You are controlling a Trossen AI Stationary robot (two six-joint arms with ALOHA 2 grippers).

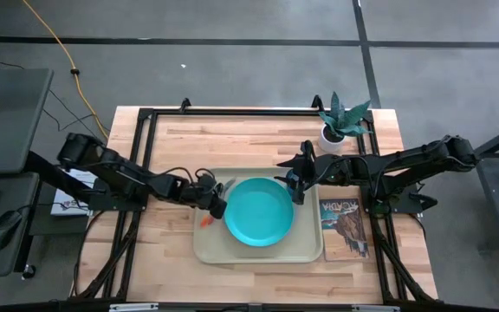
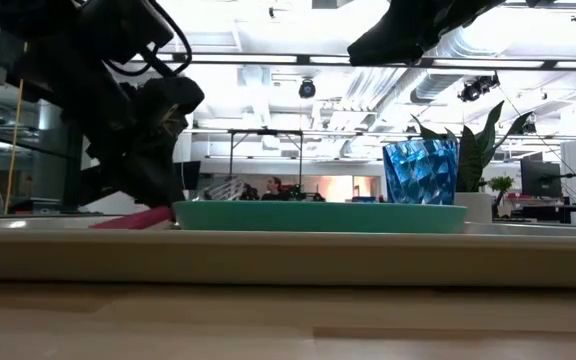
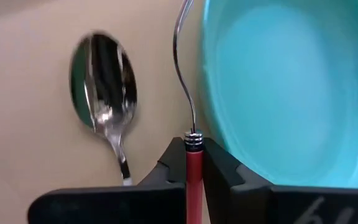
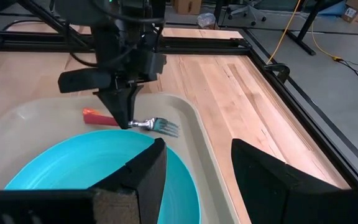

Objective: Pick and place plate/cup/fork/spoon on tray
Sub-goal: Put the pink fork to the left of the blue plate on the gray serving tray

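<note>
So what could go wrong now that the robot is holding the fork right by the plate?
The left gripper is shut on the fork, close beside the plate. Let go carelessly, the fork might land on the plate's rim or knock the spoon lying next to it on the tray. The right gripper hangs open over the plate's far edge near the cup, so it might bump the cup.

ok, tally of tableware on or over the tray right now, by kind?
Round turquoise plastic plate: 1
Translucent dark-blue tumbler: 1
Fork, silver tines, red-pink plastic handle, gripped in the left tool: 1
Spoon, silver bowl, orange plastic handle: 1
Total: 4, all at the beige plastic tray.
</note>
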